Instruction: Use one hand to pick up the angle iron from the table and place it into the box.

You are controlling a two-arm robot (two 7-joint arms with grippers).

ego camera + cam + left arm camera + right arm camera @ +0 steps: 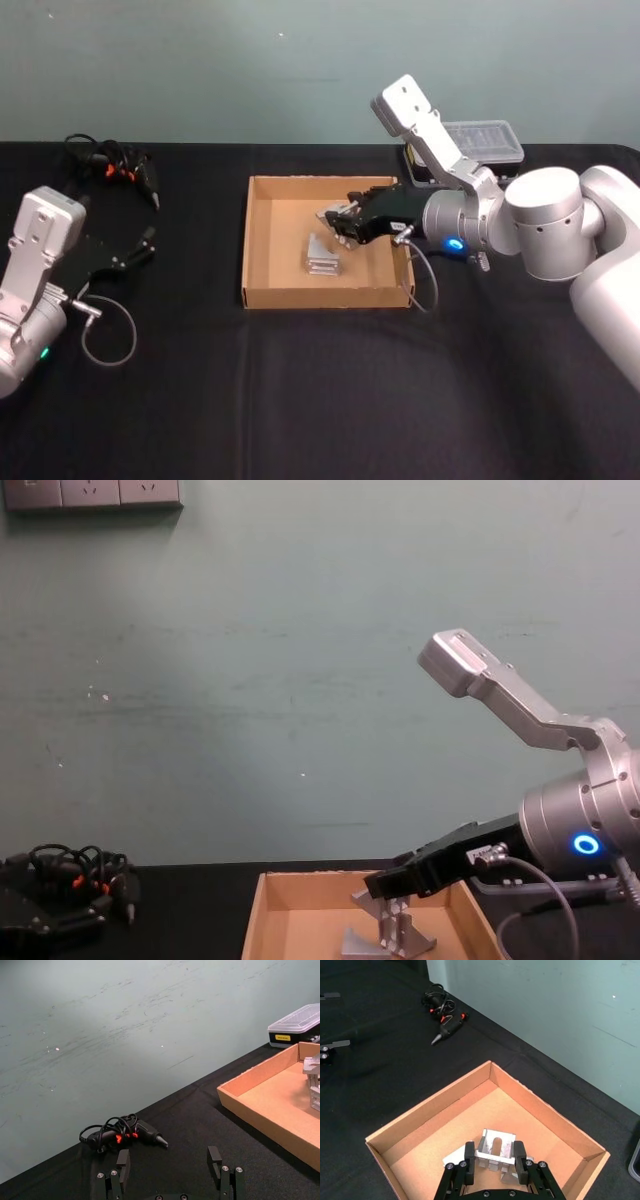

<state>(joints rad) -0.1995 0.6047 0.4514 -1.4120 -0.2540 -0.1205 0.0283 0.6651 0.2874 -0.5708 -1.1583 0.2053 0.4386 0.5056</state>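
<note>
Right hand (492,1162): reaches in over the box from the robot's right, its fingers (469,1152) closed on either side of an angle iron (495,1146), gripping it; the arm behind shows a blue light ring (455,244)
Angle iron: a bright metal bracket with a slot in its face, held between the right hand's fingers above the box floor, over the right half of the box
Other angle irons (321,256): several lie on the box floor just beside the held one; how many is hard to tell
Box (262,243): shallow tan cardboard tray in the middle of the worktop, open on top
Left hand (171,1170): low over the left side of the worktop, well apart from the box, fingers spread and holding nothing
Worktop (300,400): flat matte black
Glue gun (145,1133): black, with a tangled cord and orange marks, at the far left of the worktop
Case (485,142): black with a clear lid, behind the right arm, beyond the box's far right corner
</note>
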